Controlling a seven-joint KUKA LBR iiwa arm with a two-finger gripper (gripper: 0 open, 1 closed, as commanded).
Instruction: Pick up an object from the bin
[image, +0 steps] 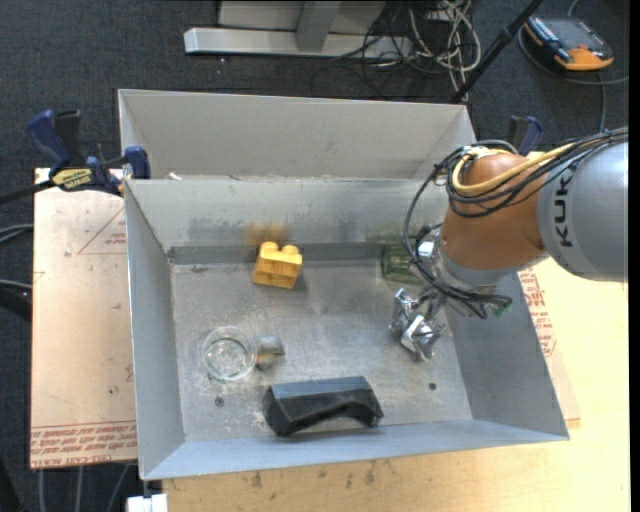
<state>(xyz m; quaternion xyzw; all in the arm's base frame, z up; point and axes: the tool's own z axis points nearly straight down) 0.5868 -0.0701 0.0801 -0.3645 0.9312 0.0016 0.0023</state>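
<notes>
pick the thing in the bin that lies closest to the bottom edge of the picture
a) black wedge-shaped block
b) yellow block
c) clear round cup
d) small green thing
a: the black wedge-shaped block lies lowest in the view, below the clear round cup, while the yellow block and the small green thing sit much higher up.

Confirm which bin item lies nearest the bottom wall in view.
The black wedge-shaped block, lying along that wall. The yellow brick, clear round piece and greenish piece all lie farther up.
</notes>
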